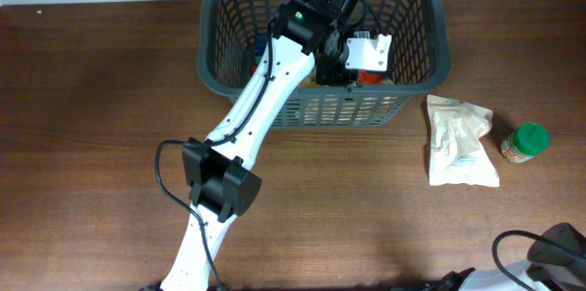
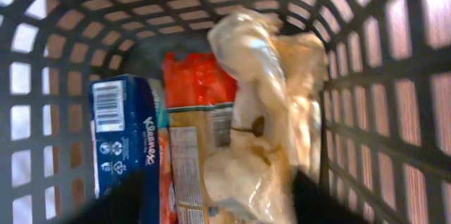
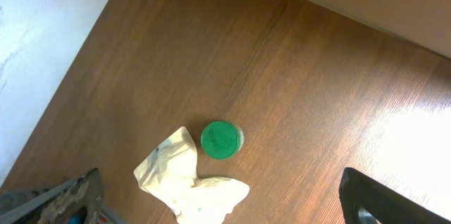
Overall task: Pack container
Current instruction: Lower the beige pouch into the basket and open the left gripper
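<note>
Grey plastic basket sits at the far side of the table, near the middle. The left pincer is down inside it. Its fingers are about half open, and a pale bag lies between them. The bag does not look squeezed, so I think this is the letting-go step.

To do it well, the fingers should be opened wide and the arm should go straight up. That way it will not drag the bag out or bump the basket wall. The bag is puffy and leans on the other things, so it may flop over. A slow lift is best.

The right pincer hangs over the table with its fingers far apart, holding nothing.

Now the count. There is one basket. Inside it I can see four things: one blue box, two orange packets and the one pale bag. Outside, just right of the basket, lie two things: one white packet and one jar with a green lid. I think those two are next to go in.
</note>
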Robot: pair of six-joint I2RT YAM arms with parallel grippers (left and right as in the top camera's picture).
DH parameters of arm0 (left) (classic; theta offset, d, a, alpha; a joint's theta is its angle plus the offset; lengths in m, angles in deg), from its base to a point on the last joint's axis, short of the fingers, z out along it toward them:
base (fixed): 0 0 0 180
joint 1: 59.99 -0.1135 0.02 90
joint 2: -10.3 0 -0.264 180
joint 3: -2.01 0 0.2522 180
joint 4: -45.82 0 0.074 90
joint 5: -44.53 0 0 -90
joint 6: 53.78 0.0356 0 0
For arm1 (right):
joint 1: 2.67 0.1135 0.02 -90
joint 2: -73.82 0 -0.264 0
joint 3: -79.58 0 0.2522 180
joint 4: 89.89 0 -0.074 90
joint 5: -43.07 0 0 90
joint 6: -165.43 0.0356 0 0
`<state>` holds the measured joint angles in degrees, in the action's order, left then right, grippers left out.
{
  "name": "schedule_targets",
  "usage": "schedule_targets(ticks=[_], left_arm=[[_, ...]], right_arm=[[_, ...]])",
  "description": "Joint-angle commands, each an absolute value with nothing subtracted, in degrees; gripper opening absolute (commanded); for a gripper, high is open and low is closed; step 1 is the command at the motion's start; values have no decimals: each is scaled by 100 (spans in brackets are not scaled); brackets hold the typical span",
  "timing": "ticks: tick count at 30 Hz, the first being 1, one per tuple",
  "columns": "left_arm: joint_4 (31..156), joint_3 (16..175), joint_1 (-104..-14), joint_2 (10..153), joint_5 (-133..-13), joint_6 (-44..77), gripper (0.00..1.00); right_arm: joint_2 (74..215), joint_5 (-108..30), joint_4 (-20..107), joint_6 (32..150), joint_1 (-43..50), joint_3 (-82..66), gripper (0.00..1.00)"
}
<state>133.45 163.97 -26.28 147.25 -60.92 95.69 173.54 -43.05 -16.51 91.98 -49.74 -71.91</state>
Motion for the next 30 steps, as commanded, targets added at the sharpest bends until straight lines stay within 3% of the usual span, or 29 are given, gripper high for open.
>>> schedule_targets(ticks=[1, 11, 18, 22, 30], left_arm=[[13231, 16659, -2737, 14745, -5917, 8294, 99], [13874, 18279, -3546, 13792, -5921, 6950, 99], [15043, 18471, -5272, 13199, -5919, 5495, 99], [15557, 18242, -6300, 13243, -5919, 5420, 99], [15627, 17706, -7395, 13243, -5921, 5420, 99]], right_arm=[[17352, -4360, -1645, 9244, -4996, -7208, 99], [17352, -4360, -1645, 9244, -4996, -7208, 99], [17352, -4360, -1645, 9244, -4996, -7208, 99], [17352, -4360, -1645, 9244, -4996, -7208, 99], [17352, -4360, -1645, 9244, -4996, -7208, 99]])
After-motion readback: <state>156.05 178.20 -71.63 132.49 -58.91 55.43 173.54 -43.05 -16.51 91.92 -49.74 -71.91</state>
